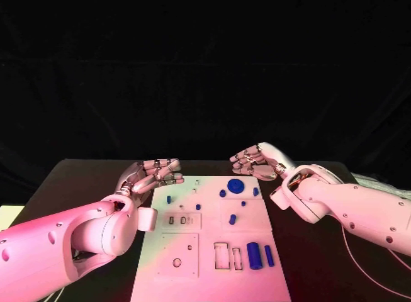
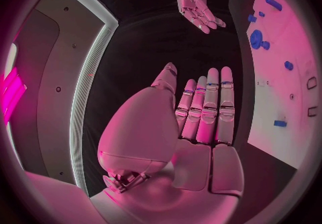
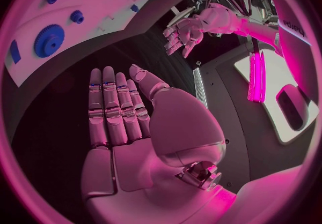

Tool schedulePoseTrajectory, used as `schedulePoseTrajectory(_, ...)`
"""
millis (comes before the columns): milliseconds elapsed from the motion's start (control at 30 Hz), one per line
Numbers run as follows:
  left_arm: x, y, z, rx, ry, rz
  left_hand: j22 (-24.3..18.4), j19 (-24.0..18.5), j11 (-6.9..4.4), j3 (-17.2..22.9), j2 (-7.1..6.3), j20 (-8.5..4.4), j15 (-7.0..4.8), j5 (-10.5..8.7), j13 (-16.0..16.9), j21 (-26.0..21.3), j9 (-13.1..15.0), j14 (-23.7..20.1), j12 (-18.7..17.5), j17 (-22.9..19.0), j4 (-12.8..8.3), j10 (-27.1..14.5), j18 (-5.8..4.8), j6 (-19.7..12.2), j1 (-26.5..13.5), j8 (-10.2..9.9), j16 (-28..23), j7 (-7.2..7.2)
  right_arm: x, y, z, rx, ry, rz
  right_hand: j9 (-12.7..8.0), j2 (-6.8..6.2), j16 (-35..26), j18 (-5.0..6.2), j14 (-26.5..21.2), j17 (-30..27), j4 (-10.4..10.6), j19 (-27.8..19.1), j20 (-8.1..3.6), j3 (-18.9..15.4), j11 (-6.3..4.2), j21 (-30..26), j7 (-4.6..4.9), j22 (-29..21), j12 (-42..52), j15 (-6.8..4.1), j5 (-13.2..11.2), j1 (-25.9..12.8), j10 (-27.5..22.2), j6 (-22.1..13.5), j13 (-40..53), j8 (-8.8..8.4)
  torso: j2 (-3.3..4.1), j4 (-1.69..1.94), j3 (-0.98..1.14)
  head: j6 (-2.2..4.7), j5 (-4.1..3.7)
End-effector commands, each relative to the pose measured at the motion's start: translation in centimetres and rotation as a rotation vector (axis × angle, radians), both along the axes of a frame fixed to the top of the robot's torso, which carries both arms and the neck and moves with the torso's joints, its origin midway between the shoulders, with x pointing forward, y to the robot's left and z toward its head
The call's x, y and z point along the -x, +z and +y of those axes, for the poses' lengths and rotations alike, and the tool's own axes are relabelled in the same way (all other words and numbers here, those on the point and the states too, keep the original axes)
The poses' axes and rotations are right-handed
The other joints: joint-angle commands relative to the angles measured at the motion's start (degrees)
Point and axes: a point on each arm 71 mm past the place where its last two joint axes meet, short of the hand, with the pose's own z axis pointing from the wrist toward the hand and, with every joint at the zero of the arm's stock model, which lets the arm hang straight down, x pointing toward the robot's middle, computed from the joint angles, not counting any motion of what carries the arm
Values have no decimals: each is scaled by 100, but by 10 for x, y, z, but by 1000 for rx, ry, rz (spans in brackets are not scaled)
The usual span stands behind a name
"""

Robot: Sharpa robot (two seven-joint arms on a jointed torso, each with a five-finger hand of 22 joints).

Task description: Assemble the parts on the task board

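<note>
Task board (image 1: 209, 264): white plate at the table's middle, between our two hands. Parts: blue gear (image 1: 235, 185) at its far end, small blue pegs (image 1: 232, 219) mid-board, blue cylinder (image 1: 254, 255) near its near end.

Left hand (image 1: 153, 174): released, fingers straight, holding nothing, beside the board's far left corner.

Right hand (image 1: 256, 162): released, empty, beyond the far right corner.

Risk, as we judge: both hands reaching inward together could collide or knock loose pegs.
</note>
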Motion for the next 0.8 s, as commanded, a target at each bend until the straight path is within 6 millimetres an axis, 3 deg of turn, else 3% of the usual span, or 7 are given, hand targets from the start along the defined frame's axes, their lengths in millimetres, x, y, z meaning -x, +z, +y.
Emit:
schedulePoseTrajectory(33,6,4,-7,73,-48,47,-5,71,-10,-1,25,-6,-3,-30,2,48,-5,60,-29,24,-41,63,75,65,33,-33,-34,-5,-1,-2,6,283,10,-58,14,-226,113,32,694,98,41,583,-285,97,-174,690,-141,339,-42,-241,-127,-2,438,343,12,-34,169,80,-50,18,-63)
schedulePoseTrajectory(167,13,9,-11,96,-78,57,-6,118,-18,-15,43,-21,-16,-30,3,61,-5,107,-48,57,-59,93,74,89,33,-45,-34,-10,-1,0,14,444,13,-108,11,-305,255,18,1142,228,106,845,-465,27,-266,1263,-236,668,-50,-403,-187,-6,582,437,11,-51,272,134,-75,32,-115)
schedulePoseTrajectory(267,17,12,-13,105,-94,59,-7,121,-18,-19,43,-22,-16,-31,2,60,-6,106,-53,60,-61,94,72,90,30,-49,-39,-8,-1,1,20,526,16,-139,7,-350,467,37,1596,373,162,1035,-585,3,-340,1621,-296,872,-56,-509,-209,-35,628,466,8,-64,341,152,-86,53,-118)
schedulePoseTrajectory(433,21,18,-15,114,-111,55,-32,92,0,-32,64,-14,8,-27,-4,24,-12,37,-106,72,-93,76,60,78,42,-89,-113,7,-1,0,26,629,17,-157,-1,-451,899,19,1891,703,279,1133,-719,65,-396,2178,-345,1212,-55,-596,-218,-107,577,468,7,-83,434,177,-100,67,-130)
schedulePoseTrajectory(800,24,27,-12,115,-115,42,-48,78,13,-48,61,-6,20,-30,-6,3,-14,12,-140,83,-113,62,58,66,38,-117,-151,25,-1,0,34,734,20,-164,2,-733,2674,24,1888,1824,719,1052,-726,388,-401,3186,-382,1860,-41,-607,-285,-158,267,392,13,-83,585,253,-114,93,-224)
